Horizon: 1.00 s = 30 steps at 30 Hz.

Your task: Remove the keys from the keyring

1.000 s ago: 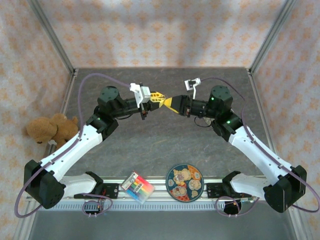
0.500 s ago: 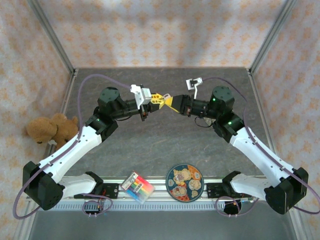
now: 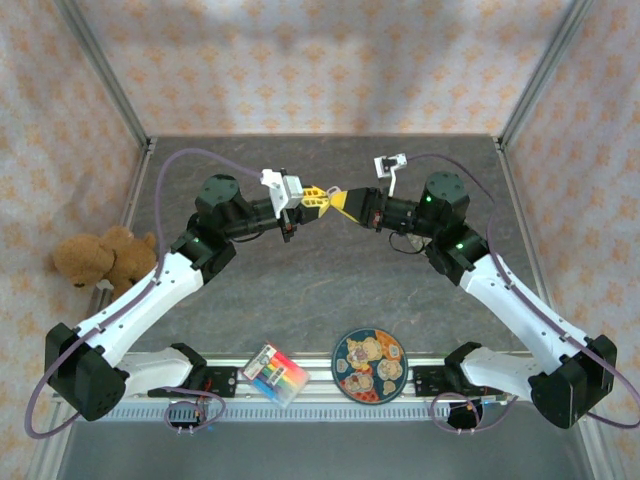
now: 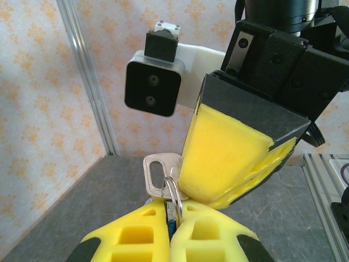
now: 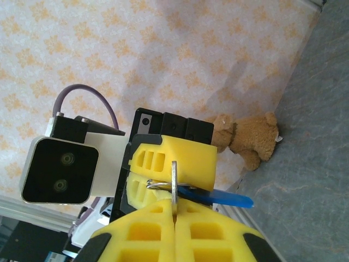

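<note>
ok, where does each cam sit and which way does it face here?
Top external: above and behind the bases, looking down on the table; both arms show, jaws shut, tips together mid-table.
Left wrist: on the left arm, facing the right jaws and right wrist camera; own jaws at bottom, key above.
Right wrist: on the right arm, facing the left wrist camera; own jaws at bottom.
Shared: both wrist views show the keyring; top and right wrist show the teddy bear.

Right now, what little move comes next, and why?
Probably the right gripper should gently tug the silvery metal key away, since it looks shut on it, while the shut left gripper seems to pinch the bright blue tag with the small silvery metal key threaded on.
</note>
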Motion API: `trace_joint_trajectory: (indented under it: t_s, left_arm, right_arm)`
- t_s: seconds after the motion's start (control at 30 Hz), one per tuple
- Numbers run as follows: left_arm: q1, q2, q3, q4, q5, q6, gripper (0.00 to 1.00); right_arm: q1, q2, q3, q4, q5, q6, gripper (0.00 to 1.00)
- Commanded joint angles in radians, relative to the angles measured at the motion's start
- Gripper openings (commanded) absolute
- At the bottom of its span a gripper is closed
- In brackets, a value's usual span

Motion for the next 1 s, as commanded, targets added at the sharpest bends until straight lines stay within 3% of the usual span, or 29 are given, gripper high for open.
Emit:
trace_joint_trajectory:
  t_s: [0.0,0.1,0.27,0.37,0.63,0.83,0.97]
  left_arm:
    - [-0.018,-0.034,0.006,0.007,0.019,0.024,0.00]
    - [-0.018,-0.045,0.000,0.004,0.022,0.018,0.00]
    - [-0.021,-0.063,-0.015,0.024,0.060,-0.020,0.00]
    - [-0.027,-0.076,-0.022,0.028,0.064,-0.028,0.00]
    - [-0.034,-0.091,-0.041,0.130,0.103,-0.124,0.00]
    - [-0.047,-0.101,-0.034,0.132,0.121,-0.149,0.00]
    - [-0.047,-0.110,-0.050,0.184,0.125,-0.200,0.00]
  right_arm:
    - [-0.003,-0.019,0.041,0.000,0.040,-0.050,0.00]
    - [-0.003,-0.058,0.040,-0.068,0.070,-0.154,0.00]
    - [0.001,-0.152,0.062,-0.300,0.206,-0.521,0.00]
    - [0.009,-0.199,0.060,-0.356,0.222,-0.671,0.00]
    - [0.116,-0.332,-0.035,-0.321,0.302,-0.899,0.00]
    - [0.219,-0.341,-0.029,-0.391,0.393,-1.029,0.00]
    - [0.250,-0.353,-0.040,-0.392,0.378,-1.064,0.00]
